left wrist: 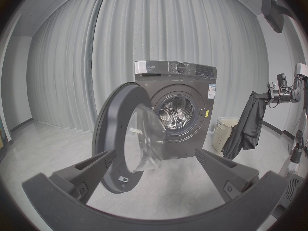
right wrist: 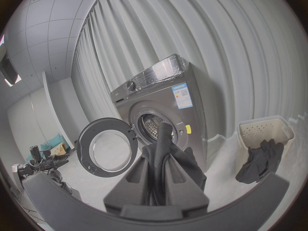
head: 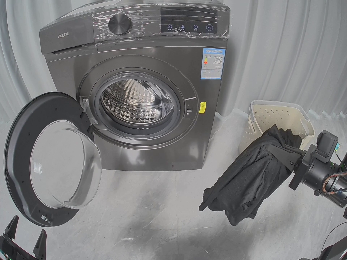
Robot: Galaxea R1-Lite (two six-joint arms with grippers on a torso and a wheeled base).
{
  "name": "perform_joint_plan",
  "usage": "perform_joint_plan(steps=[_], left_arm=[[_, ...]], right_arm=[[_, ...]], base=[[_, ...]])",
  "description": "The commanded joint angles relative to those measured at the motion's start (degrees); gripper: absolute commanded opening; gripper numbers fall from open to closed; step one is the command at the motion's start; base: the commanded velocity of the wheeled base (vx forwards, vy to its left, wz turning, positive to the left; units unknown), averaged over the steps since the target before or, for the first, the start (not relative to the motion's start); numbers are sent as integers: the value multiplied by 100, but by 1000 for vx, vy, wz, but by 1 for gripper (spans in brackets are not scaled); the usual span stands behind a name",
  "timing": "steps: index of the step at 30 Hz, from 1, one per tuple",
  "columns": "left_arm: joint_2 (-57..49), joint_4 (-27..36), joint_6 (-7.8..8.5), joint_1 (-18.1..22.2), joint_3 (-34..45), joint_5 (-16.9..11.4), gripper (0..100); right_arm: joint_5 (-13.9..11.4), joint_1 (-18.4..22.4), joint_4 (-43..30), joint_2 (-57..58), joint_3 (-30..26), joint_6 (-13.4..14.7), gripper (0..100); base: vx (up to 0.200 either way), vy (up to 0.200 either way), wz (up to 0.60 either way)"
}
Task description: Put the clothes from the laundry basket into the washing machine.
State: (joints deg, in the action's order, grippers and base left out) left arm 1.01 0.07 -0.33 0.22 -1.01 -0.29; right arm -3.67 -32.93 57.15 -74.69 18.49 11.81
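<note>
Head view: a pale glossy floor (head: 151, 206) runs back to white curtains (head: 282, 37). The grey washing machine (head: 151, 58) stands at 12 o'clock, its door (head: 32, 127) swung wide toward 9. The cream laundry basket (head: 278, 107) sits at 3 o'clock. In front of it the right gripper (head: 283, 154) is clamped on a black garment (head: 249, 177) that hangs toward 5. The left gripper (head: 28, 228) is at 7 o'clock, prongs apart, empty.

Left wrist view: its fingers (left wrist: 93, 170) are spread wide, holding nothing, with the open machine (left wrist: 179, 77) beyond.

Right wrist view: both pads (right wrist: 186, 183) squeeze the garment (right wrist: 160, 145). Dark cloth (right wrist: 261, 161) lies against the basket (right wrist: 266, 129); whether it is the same piece, I cannot tell.
</note>
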Motion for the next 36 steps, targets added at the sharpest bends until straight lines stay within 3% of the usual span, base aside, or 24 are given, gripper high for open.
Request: perform_joint_plan(steps=[1,4,9,19,26,29,32,34,36], left_arm=[[-101,1,-2,4,92,3,100],[-101,1,-2,4,92,3,100],[-101,1,-2,4,92,3,100],[-101,1,-11,4,92,20,100],[-101,-7,-11,4,92,20,100],[-101,-7,24,4,92,-23,100],[-101,-16,165,13,92,-76,100],[-101,-86,156,13,84,-85,100],[-31,-262,86,48,-444,-120,100]], right_arm=[[-2,-38,7,-309,216,32,0],[-2,-82,-2,-379,313,49,0],[-2,-399,7,-503,497,401,0],[-2,-425,95,-933,673,392,0],[525,-803,587,-1504,1016,401,0],[552,-926,701,-1645,1121,410,0],[552,-996,710,-1794,1341,427,0],[543,-996,710,-1882,1438,427,0],[508,-1005,771,-2005,1517,427,0]], base=[[0,0,0],[0,0,0],[0,0,0],[0,0,0],[0,0,0],[0,0,0],[0,0,0],[0,0,0],[0,0,0]])
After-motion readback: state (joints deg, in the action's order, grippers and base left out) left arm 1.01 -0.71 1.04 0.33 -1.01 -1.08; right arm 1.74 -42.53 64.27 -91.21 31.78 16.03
